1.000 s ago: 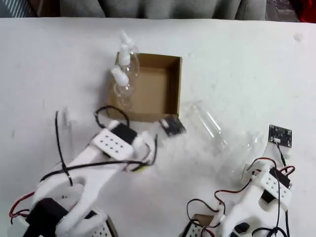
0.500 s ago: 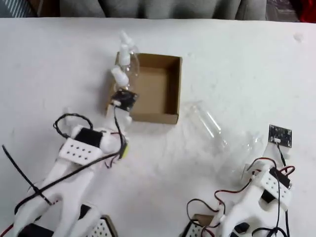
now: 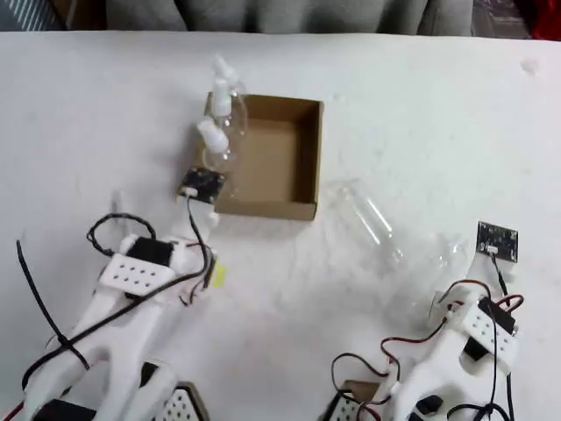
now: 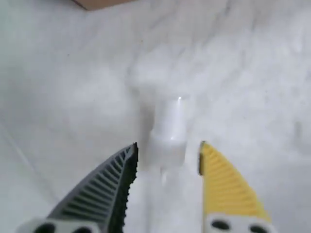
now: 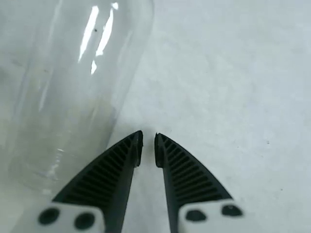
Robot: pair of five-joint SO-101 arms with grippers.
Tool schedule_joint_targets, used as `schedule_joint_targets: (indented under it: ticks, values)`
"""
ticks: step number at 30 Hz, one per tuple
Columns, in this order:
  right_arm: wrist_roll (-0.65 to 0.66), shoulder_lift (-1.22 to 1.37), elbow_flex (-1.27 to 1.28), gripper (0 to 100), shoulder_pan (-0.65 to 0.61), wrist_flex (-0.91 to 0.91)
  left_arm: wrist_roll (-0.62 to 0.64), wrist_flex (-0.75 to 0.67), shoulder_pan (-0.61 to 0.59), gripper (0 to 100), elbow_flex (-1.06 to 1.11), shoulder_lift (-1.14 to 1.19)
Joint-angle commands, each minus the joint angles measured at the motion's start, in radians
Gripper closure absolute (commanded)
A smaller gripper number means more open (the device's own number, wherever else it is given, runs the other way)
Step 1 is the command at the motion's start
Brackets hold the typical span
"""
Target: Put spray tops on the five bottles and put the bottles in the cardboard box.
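White spray top sits inside the released left claw. Right claw clenched empty, clear bottle just beside it. High view: cardboard box beyond left claw.

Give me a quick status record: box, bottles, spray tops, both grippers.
box: cardboard box, top open
capped: far capped bottle and near capped bottle at its left wall; inside or outside unclear
uncapped: lying bottle right of the box
left gripper: open, straddling a loose spray top
right gripper: nearly closed, empty, beside a clear bottle
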Motion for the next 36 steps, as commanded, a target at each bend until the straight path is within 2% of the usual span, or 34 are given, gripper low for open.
schedule_joint_targets:
  ticks: [1,5,8,12,16,20,28,36]
  values:
    - [0.003,0.001,-0.043,98.1,-0.012,0.013,0.005,0.017,-0.013,71,-0.008,-0.036]
    - [0.003,0.001,-0.043,98.0,-0.012,0.016,-0.057,0.017,-0.013,72,-0.018,-0.036]
    - [0.003,0.001,-0.043,97.9,-0.013,0.015,-0.058,0.035,-0.012,72,-0.071,-0.015]
    - [0.003,0.001,-0.043,97.9,-0.013,0.015,-0.066,0.109,-0.005,72,-0.204,0.142]
    - [0.003,0.001,-0.043,97.9,-0.013,0.015,-0.069,0.114,-0.012,72,-0.301,0.312]
    - [0.003,0.001,-0.043,97.9,-0.013,0.013,-0.193,0.107,-0.007,73,-0.338,0.378]
    - [0.003,0.001,-0.043,98.1,-0.031,0.013,-0.354,0.031,-0.004,89,-0.341,0.458]
    - [0.003,0.001,-0.043,98.1,-0.03,0.016,-0.362,0.038,0.03,80,-0.342,0.473]
